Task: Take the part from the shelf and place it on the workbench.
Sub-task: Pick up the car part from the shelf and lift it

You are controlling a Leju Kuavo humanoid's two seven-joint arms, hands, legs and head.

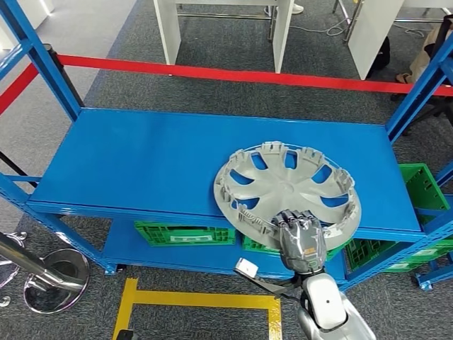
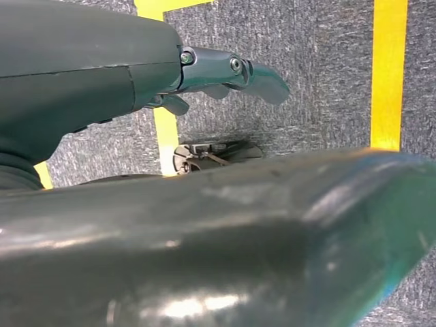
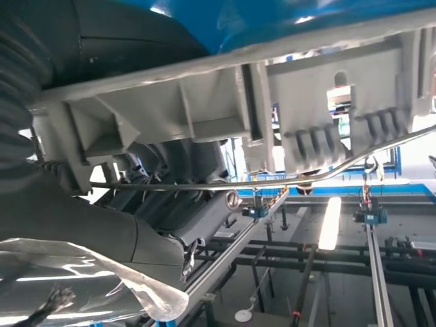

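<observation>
Grip comes first: your right hand (image 1: pixel 302 237) has its fingers curled over the near rim of the hubcap (image 1: pixel 288 188), which lies flat on the blue shelf (image 1: pixel 134 163), overhanging its front edge. Lift straight before pulling back. Left hand (image 2: pixel 226 71) hangs empty, fingers extended.

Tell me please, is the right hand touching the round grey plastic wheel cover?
Touching: right wrist view shows the right hand's fingers over the wheel cover's rim.

blue shelf (image 1: pixel 134 159), grey wheel cover (image 1: pixel 288 188) lying near its front edge
</observation>
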